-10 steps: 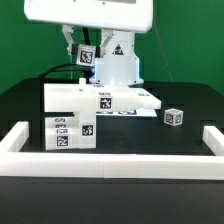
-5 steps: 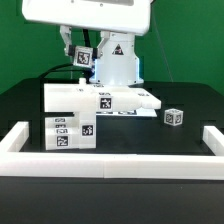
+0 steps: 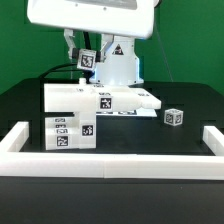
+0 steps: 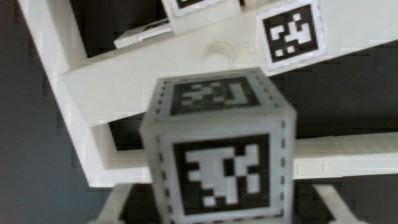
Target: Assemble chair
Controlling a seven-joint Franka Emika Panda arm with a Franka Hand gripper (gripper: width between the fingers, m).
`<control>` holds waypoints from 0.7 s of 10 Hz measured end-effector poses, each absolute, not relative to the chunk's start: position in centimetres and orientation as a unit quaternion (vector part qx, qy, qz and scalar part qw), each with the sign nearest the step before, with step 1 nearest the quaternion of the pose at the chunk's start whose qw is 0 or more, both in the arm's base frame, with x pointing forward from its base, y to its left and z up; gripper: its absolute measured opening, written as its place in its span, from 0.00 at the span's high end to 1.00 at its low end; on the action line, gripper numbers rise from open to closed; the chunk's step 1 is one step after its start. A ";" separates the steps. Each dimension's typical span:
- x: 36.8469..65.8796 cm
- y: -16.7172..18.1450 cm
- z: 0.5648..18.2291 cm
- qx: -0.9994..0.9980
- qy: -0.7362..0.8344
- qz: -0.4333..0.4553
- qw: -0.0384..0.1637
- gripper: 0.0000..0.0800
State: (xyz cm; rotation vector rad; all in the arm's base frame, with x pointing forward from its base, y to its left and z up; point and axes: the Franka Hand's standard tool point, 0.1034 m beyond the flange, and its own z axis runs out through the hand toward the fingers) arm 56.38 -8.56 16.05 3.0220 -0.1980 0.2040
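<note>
High above the back of the table, my gripper is shut on a small white chair part, a block with black-and-white tags. In the wrist view this block fills the middle, and a grey finger shows on each side of it. Below it lies the partly joined chair: a thick white bar on a flat panel, with tagged blocks in front. In the wrist view the chair's white bars and one of their tags lie under the held block.
A loose tagged cube sits on the black table toward the exterior view's right. White border rails run along the front and up both sides. The robot's white base stands behind the chair parts.
The held block has shifted only slightly under the arm. Nothing on the table has moved.
</note>
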 end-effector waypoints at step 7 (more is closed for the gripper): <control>56.0 -8.1 15.6 0.993 -0.090 0.072 0.011 0.64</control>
